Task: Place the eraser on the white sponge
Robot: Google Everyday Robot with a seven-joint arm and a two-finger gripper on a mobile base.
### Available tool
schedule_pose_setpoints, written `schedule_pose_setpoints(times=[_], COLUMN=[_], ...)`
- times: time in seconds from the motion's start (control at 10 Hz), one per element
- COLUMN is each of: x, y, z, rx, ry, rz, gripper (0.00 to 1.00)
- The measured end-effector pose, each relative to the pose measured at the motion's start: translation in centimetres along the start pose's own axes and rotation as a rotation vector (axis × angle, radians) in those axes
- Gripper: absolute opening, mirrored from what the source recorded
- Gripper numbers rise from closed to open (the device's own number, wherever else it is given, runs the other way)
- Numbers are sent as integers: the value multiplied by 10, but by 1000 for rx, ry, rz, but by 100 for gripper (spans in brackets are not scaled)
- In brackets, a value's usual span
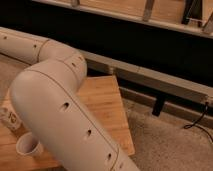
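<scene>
Behind the work area ran a long dark panel under a pale wooden shelf, with a grey rail (150, 77) slanting along its foot and speckled floor (165, 142) below it. From my seat at the controls, most of the camera view was filled by the robot's beige arm (55, 105). It was bent at a thick elbow: one section reached off the left edge and the other ran out at the bottom. The arm lay across a wooden table (107, 100) and covered much of its top. The gripper was outside the frame, so I could not tell whether it was released or clenched. I could see neither the white sponge nor the eraser. A round white cup (27, 145) stood at the table's near left, just beside the arm. A small patterned object (9, 117) sat at the left edge. A black cable (197, 120) trailed on the floor at right.
</scene>
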Motion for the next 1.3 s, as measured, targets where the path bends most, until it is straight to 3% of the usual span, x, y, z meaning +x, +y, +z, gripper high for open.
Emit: schedule_pose_setpoints(times=[0.6,0.7,1.0,1.1,1.2,1.3], x=[-3,9,105,139,182,218], y=[-2,-9,-66,-89,-117,-142], z=[0,17,130,159,188,206], rx=[-4,24,249,326,420,500], ry=[-6,30,316,412,536,641], rz=[2,-10,-119,-157,-206,-249], gripper=[0,0,0,0,0,0])
